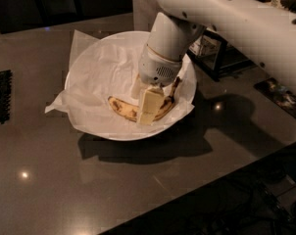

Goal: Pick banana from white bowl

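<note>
The banana (119, 106) is yellow with brown spots and lies curved in the near half of the white bowl (113, 135), its dark stem (175, 84) pointing to the back right. The bowl is lined with crinkled white paper (101, 67) whose corners stick past the rim. My gripper (143, 109) hangs from the white arm (221, 18), reaches down into the bowl and sits right over the banana's middle, hiding that part. The banana rests on the paper.
A black wire rack (214, 53) with items stands just behind and right of the bowl. A black mat (1, 98) lies at the left edge. A flat dark printed item (280, 93) lies at the right. The grey table's front edge (207, 180) runs diagonally at lower right.
</note>
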Controlling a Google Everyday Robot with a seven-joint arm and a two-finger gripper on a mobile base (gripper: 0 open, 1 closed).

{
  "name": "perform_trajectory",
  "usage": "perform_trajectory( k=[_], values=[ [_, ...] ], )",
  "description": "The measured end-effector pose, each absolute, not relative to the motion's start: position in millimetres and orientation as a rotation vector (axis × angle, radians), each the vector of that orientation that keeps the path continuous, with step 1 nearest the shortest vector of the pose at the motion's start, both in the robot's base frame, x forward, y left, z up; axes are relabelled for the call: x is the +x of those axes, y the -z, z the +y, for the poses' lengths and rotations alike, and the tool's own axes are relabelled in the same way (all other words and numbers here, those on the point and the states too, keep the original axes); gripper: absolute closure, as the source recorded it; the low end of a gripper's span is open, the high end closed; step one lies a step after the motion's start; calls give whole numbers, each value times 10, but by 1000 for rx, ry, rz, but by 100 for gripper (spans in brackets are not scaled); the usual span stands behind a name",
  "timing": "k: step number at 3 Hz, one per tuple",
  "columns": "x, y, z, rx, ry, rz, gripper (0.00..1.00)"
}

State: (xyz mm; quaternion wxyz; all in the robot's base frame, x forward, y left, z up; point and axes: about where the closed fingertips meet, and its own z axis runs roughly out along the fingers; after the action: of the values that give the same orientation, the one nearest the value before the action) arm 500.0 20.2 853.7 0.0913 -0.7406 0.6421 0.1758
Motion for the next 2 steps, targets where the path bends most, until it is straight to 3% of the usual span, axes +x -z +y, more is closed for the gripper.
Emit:
perform_trajectory(
  k=[2],
  values=[
    [5067, -8494, 69, -2143, -522, 1970, 39]
  ],
)
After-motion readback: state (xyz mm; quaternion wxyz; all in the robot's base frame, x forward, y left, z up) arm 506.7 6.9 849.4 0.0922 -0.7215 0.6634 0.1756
